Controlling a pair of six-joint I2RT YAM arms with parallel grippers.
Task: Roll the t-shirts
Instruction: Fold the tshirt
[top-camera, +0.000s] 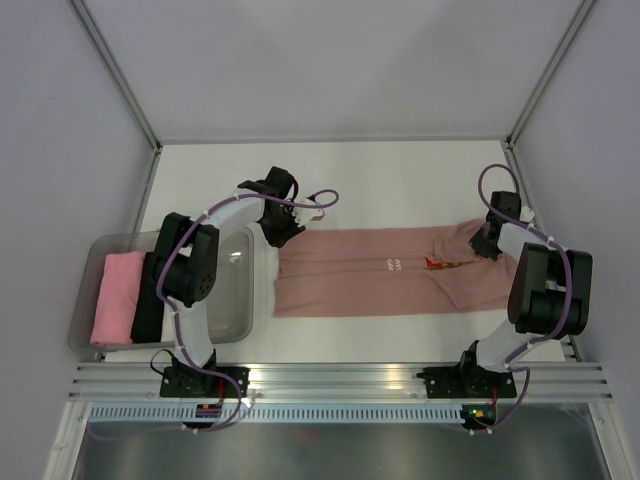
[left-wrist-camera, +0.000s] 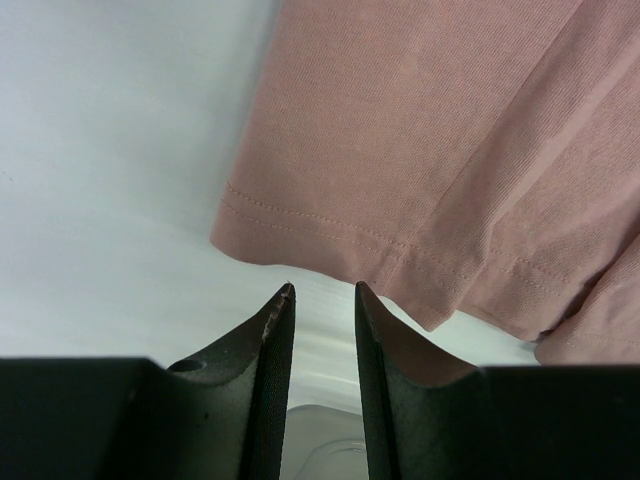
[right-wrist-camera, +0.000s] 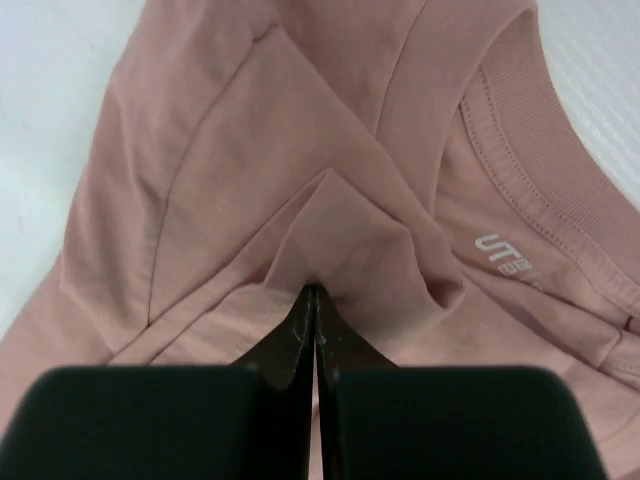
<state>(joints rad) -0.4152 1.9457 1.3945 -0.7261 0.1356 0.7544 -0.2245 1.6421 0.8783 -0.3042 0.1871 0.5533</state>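
The white, smooth counter (top-camera: 400, 180) carries the t-shirt (top-camera: 380, 285), a dusty salmon-pink knit folded into a long flat band that runs from near the left arm across to the right arm, with its sleeves tucked in and soft creases along the folds. At the left edge of the counter, just beside the t-shirt's hem, stands a clear, rounded plastic bin (top-camera: 255, 300) that holds a brighter pink roll (top-camera: 118, 295) of cloth; part of the left arm crosses over the bin. The left gripper (left-wrist-camera: 322, 290) is released, its dark tapered fingers apart with nothing between them, poised just off the double-stitched hem over bare counter. The right gripper (right-wrist-camera: 315, 290) is clenched on a small pinched-up fold of the t-shirt near the ribbed collar (right-wrist-camera: 560, 140), the cloth puckering to a peak at its tips. A red-brown print (top-camera: 437, 263) and tiny white text (top-camera: 390, 265) mark the chest.
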